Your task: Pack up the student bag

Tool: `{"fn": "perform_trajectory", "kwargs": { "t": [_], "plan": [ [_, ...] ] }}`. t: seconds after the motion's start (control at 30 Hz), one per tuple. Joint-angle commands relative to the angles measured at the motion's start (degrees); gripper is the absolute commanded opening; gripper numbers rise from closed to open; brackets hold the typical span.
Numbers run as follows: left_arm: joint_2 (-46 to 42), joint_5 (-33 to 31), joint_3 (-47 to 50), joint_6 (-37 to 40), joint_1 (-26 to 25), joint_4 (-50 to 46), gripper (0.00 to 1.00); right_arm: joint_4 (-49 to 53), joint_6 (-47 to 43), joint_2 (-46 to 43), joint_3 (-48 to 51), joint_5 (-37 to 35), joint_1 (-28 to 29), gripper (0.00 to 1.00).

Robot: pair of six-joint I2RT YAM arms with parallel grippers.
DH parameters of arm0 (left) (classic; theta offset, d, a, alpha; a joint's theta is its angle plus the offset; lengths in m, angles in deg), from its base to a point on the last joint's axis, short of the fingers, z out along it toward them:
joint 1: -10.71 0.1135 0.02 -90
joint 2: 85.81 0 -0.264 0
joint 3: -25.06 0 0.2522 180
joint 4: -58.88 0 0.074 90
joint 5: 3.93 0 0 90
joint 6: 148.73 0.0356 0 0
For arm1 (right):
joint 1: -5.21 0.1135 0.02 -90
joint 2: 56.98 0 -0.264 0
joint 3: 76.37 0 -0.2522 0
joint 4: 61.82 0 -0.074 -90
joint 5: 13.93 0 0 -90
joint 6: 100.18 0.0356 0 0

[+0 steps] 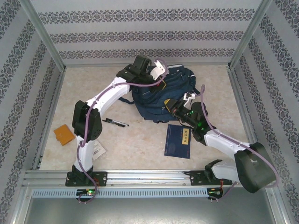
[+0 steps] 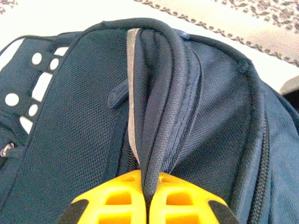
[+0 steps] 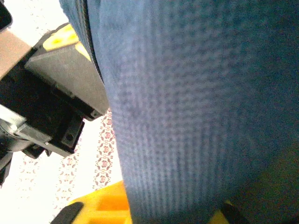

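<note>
The student bag [image 1: 180, 86], a dark navy backpack, lies at the back middle of the table. My left gripper [image 1: 158, 77] is over the middle of the bag. In the left wrist view its yellow fingers [image 2: 117, 200] are shut on a raised fold of the bag's piped rim [image 2: 148, 179], next to a zip and a grey strip [image 2: 132, 84]. My right gripper [image 1: 169, 103] is at the bag's near side. Blue bag fabric [image 3: 187, 93] runs down between its yellow fingers [image 3: 105, 205], which are shut on it.
A flat navy book [image 1: 178, 141] lies in front of the bag near the right arm. A black pen [image 1: 115, 122] lies left of centre, an orange pad [image 1: 62, 134] at the left edge, and a white tag [image 1: 98, 149] by the left arm. Patterned walls enclose the table.
</note>
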Motion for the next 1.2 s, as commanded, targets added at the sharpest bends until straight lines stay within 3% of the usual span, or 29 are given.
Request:
{"fn": "perform_trajectory", "kwargs": {
  "t": [0.0,0.1,0.2,0.27,0.43,0.53,0.67,0.87,1.0,1.17],
  "plan": [
    [2.17,-4.89,-7.20,-11.89,1.09,-4.26,0.18,-8.69,0.16,2.84,-2.31,0.35,1.21,0.03],
    [0.99,-6.14,-9.91,-19.06,2.12,-13.01,0.39,-9.62,0.62,4.90,-3.68,-0.72,1.89,0.00],
    [-4.69,-5.10,-5.49,-25.94,3.15,-20.79,0.43,-10.53,0.74,6.52,-4.84,-0.95,2.78,0.00],
    [-10.50,-1.76,2.85,-28.44,3.10,-21.26,0.45,-10.71,0.74,7.23,-5.32,-0.78,3.17,0.01],
    [-31.73,2.50,37.18,-39.46,1.83,4.43,0.50,-11.15,1.65,8.91,-5.22,-0.62,3.69,0.02],
    [-37.44,0.17,46.03,-40.11,0.08,11.76,0.53,-11.16,2.02,9.28,-5.29,-0.98,4.43,0.02],
    [-36.45,0.96,48.63,-40.33,-1.45,14.87,0.54,-10.71,2.88,9.68,-5.88,-0.97,5.75,0.04],
    [-33.05,-3.66,47.97,-37.83,-3.15,15.68,0.50,-10.38,4.16,10.27,-6.48,-2.16,7.39,0.05],
    [-30.07,-4.03,47.52,-35.12,-3.34,16.60,0.44,-10.27,4.56,11.02,-7.19,-1.98,8.02,0.06],
    [-27.12,-2.42,47.62,-31.39,-3.42,18.70,0.43,-10.36,5.57,11.58,-7.73,-2.17,8.20,0.06]
  ]
}}
